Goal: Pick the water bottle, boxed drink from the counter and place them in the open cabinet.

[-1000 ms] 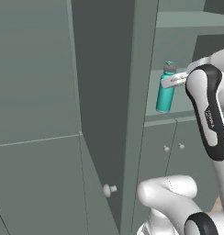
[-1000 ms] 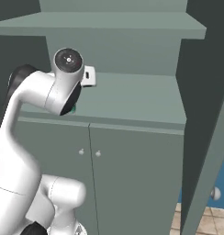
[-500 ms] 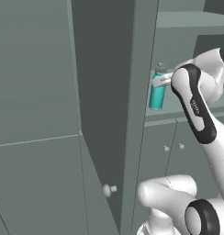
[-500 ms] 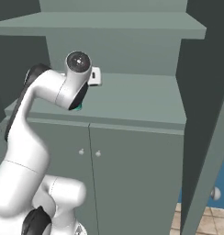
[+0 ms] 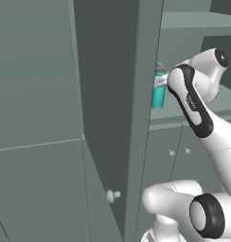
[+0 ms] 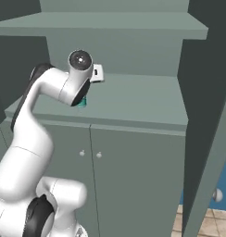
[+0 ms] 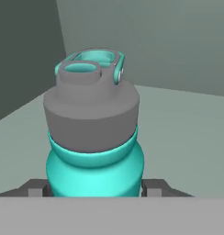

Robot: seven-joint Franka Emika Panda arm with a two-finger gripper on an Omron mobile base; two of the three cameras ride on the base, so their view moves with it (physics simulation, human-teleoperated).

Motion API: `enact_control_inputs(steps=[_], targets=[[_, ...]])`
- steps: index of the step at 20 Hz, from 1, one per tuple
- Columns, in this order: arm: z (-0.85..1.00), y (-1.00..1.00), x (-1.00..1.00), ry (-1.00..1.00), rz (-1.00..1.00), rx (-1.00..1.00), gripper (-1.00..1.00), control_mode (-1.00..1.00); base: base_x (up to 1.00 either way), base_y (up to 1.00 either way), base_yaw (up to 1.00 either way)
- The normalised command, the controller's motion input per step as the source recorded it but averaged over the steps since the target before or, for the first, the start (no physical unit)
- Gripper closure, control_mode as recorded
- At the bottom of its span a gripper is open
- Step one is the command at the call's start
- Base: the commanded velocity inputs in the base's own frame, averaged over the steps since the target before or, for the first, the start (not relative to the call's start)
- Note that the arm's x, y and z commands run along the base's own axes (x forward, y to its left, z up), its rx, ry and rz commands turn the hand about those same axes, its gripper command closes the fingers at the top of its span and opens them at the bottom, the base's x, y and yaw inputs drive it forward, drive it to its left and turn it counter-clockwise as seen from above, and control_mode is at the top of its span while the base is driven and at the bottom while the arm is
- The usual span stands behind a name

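Left base view, bottle: the water bottle (image 5: 159,88) stands upright in the air just inside the open cabinet (image 5: 136,118), its base a little above the front of the shelf (image 5: 202,113).
Left base view, arm: the wrist reaches in from the right, so the bottle lies on the arm's left, toward the cabinet's upright post.
Left base view, change: against the earlier pictures the bottle sits further left, nearer that post, and the forearm has swung across with it.

Right base view, bottle: just a sliver of teal (image 6: 82,102) shows under the white wrist, above the near left part of the shelf (image 6: 133,106).
Right base view, change: the wrist joint has shifted right and risen slightly compared with a second ago.

Hand view, tool: the tool (image 7: 95,190) is closed on the bottle's teal body, one dark fingertip (image 7: 36,191) on each side, grey cap (image 7: 92,118) and teal loop above them.
Hand view, long axis: the bottle's length runs straight up from between the tips, roughly square to the pale shelf floor (image 7: 187,133) behind it.
Hand view, what matters next: I'd say setting it down turns on lowering it along that axis; there is bare shelf ahead and a dark side wall (image 7: 22,55) near on the left.
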Motion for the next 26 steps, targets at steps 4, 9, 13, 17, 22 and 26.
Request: enact_control_inputs(steps=[4,9,13,17,22,26], targets=[[-0.26,0.0,0.57,-0.04,0.0,0.0,1.0,-1.0,0.0,0.0,0.0],[-0.31,0.0,0.5,-0.09,0.0,0.0,1.0,-1.0,0.0,0.0,0.0],[-0.29,0.0,0.48,-0.02,0.0,0.0,1.0,-1.0,0.0,0.0,0.0],[-0.25,0.0,0.41,-0.02,0.0,0.0,1.0,-1.0,0.0,0.0,0.0],[-0.1,0.02,0.41,0.01,0.0,0.0,1.0,-1.0,0.0,0.0,0.0],[-0.23,0.06,0.41,0.0,0.0,0.0,1.0,-1.0,0.0,0.0,0.0]])
